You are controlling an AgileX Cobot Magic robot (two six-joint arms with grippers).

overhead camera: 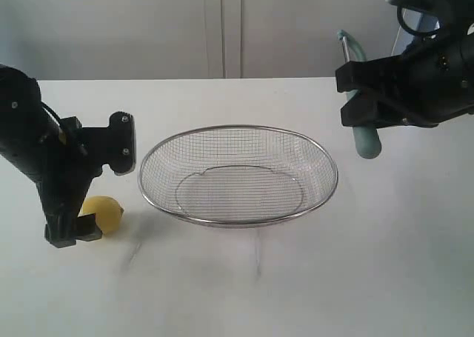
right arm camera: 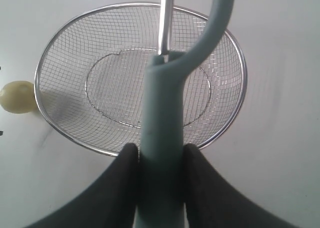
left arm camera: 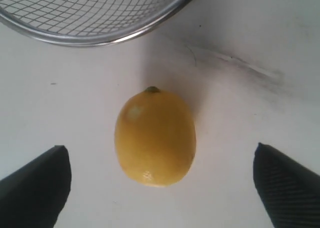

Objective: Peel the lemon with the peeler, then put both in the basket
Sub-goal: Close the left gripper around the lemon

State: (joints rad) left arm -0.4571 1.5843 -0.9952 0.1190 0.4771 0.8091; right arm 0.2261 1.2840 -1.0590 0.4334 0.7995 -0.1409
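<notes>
The left tool (left arm camera: 160, 147), spread, straddles the lemon (left arm camera: 155, 138) on the counter (overhead camera: 296, 292) beside the basket (overhead camera: 237, 222). The right tool (right arm camera: 160, 153) pinches the peeler (right arm camera: 162, 112), raised near the basket. Risk: an off-centre closure could roll the rounded lemon away.

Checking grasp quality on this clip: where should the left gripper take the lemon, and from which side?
Across its narrow middle, from above. The lemon lies on its side on the table, nub toward the basket, and the open left fingers flank its long sides, so closing would likely meet its shortest width.
</notes>
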